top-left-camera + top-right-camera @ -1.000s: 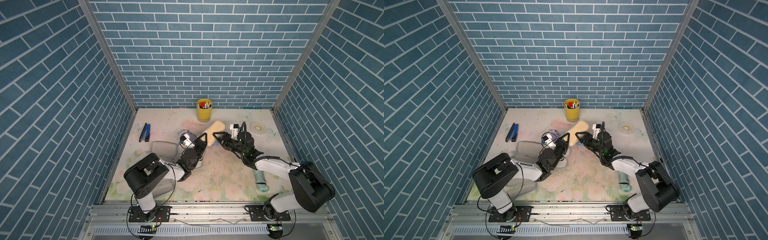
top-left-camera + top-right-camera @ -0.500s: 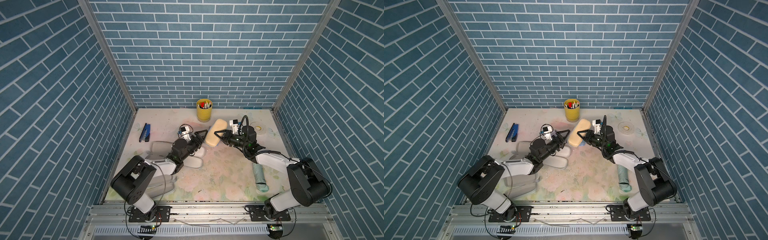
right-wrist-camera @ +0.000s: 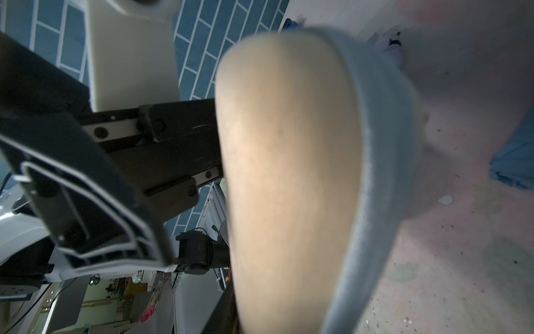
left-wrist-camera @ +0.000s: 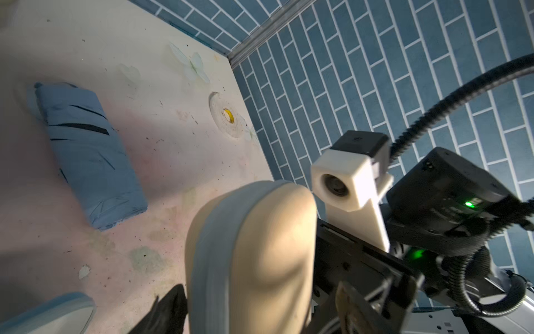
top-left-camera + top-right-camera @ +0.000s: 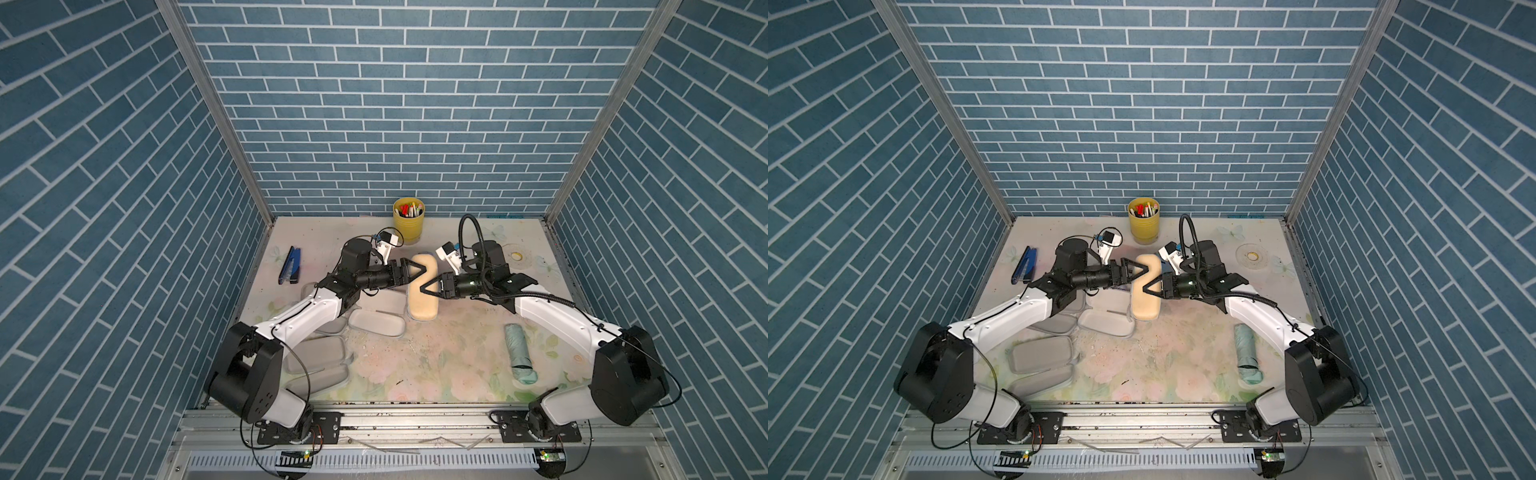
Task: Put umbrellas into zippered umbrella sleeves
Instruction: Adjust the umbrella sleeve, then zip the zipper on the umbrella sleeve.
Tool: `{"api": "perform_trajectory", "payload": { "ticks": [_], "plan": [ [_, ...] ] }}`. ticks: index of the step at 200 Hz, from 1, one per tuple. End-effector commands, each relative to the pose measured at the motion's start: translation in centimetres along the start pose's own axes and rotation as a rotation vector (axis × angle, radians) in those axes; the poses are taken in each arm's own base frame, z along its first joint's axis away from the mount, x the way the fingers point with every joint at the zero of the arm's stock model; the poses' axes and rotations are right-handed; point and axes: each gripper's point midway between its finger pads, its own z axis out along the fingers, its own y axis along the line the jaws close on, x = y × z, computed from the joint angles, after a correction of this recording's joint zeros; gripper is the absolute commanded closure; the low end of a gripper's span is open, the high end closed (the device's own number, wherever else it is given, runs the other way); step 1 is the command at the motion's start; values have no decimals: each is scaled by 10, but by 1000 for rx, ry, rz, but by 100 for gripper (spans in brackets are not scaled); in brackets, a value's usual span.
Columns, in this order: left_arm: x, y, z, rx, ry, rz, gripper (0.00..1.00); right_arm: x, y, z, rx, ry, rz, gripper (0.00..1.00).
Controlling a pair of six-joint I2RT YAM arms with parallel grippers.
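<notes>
A closed tan zippered umbrella sleeve [image 5: 423, 305] [image 5: 1145, 309] is in mid-table in both top views, lengthwise front to back. My right gripper [image 5: 424, 289] [image 5: 1149, 289] is shut on its middle from the right. My left gripper [image 5: 415, 273] [image 5: 1139, 272] is open and straddles the sleeve's far half. In the left wrist view one finger [image 4: 169, 311] is beside the sleeve [image 4: 260, 254] and the other stands apart from it. A light blue umbrella [image 4: 89, 156] lies behind it. A mint green umbrella [image 5: 519, 353] lies front right. Several open, grey-white sleeves [image 5: 376, 325] lie left.
A yellow pen cup [image 5: 408, 222] stands at the back wall. A dark blue stapler [image 5: 291, 266] lies back left. A clear tape disc [image 5: 516, 255] lies back right. Brick walls close in three sides.
The left gripper has let go of the tan sleeve and opened wide. The right gripper has closed on it. The sleeve has swung from tilted to straight front to back.
</notes>
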Motion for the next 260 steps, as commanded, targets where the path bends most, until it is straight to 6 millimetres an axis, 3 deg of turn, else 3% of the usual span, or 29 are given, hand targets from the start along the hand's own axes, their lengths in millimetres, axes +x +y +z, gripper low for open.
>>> {"api": "perform_trajectory", "payload": {
  "ticks": [1,33,57,64,89,104,122,153,260],
  "plan": [
    [10,-9,3,67,46,5,22,-7,27,1,-91,17,-123,76],
    [2,-17,3,111,13,9,41,-8,30,6,-109,46,-112,73],
    [-6,-11,3,109,1,-2,69,-4,29,1,-85,50,-106,48],
    [-11,-8,-1,107,-15,-7,73,-2,28,-4,-73,39,-115,43],
    [-32,-11,-16,114,-77,20,70,17,5,-22,35,-4,-150,40],
    [-40,-19,-21,129,-95,40,70,26,-23,-30,194,-49,-232,49],
    [-45,-25,-23,135,-103,61,69,34,-41,-37,359,-104,-419,60],
    [-49,-26,-24,115,-119,72,70,37,-31,-29,480,-129,-660,56],
    [-54,-18,-22,76,-170,52,72,25,-7,6,467,-142,-754,59]
  ]
}}
